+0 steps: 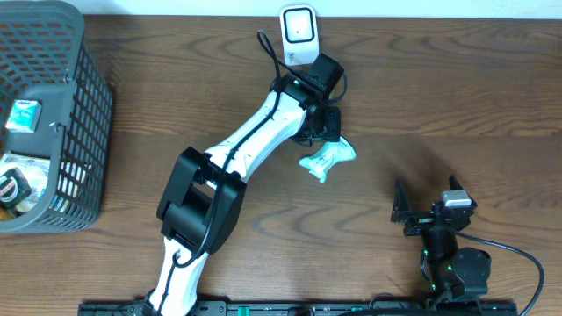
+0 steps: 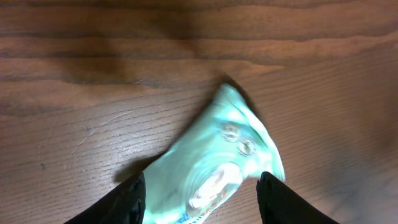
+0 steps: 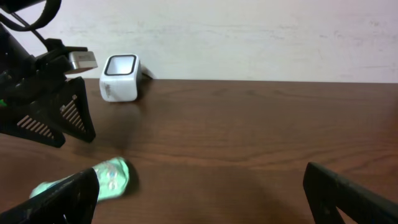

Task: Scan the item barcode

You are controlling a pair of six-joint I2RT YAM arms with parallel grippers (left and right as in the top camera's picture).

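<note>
Mint-green packet lies flat on the table right under the left wrist cam, left jaws spread either side of its near end. Soft crinkled wrap, pale round print on top, barcode not readable from here. Off to the side, right jaws spread wide, low over bare wood, well apart from packet. Open wood runs on to white scanner at far table edge by wall; mesh basket at left edge

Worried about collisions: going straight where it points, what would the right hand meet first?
Likely nothing nearby: bare table ahead of the right hand; teal packet and scanner lie left.
</note>
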